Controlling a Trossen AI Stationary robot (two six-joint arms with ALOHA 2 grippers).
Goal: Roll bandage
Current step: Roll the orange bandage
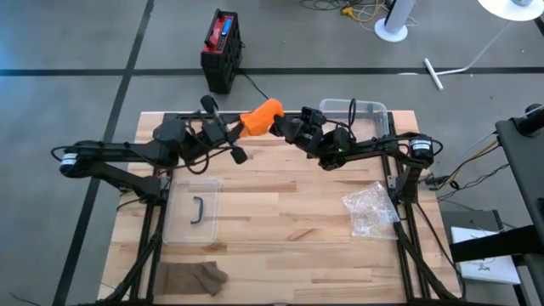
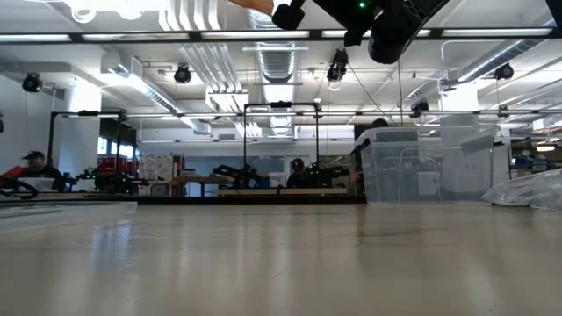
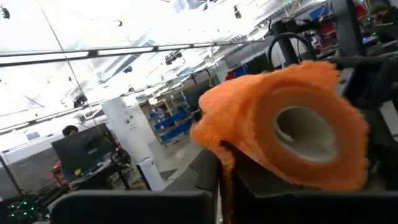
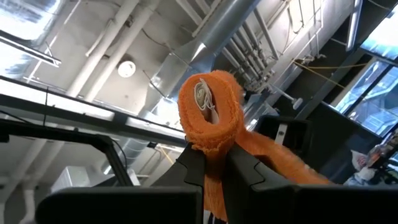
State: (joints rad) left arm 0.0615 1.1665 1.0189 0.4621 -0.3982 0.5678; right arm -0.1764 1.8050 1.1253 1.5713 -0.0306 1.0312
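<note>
- Wooden bench (image 1: 280, 212) from overhead, on grey floor; left hand (image 1: 242, 127) and right hand (image 1: 280, 126) meet near its far edge, both closed on the orange bandage (image 1: 260, 117) held between them, clear of the surface; clear lid (image 1: 194, 211), plastic bag (image 1: 371, 208), clear bin (image 1: 357, 112) and brown cloth (image 1: 194, 277) lie apart.
- Low view: workshop behind bare bench top; clear bin at right; arms enter at the top edge.
- Left wrist view: bandage roll (image 3: 292, 130) right of centre, hollow core facing out.
- Right wrist view: fingers (image 4: 193, 168) pinch the bandage below its rolled end (image 4: 208, 109); a loose tail trails aside.
</note>
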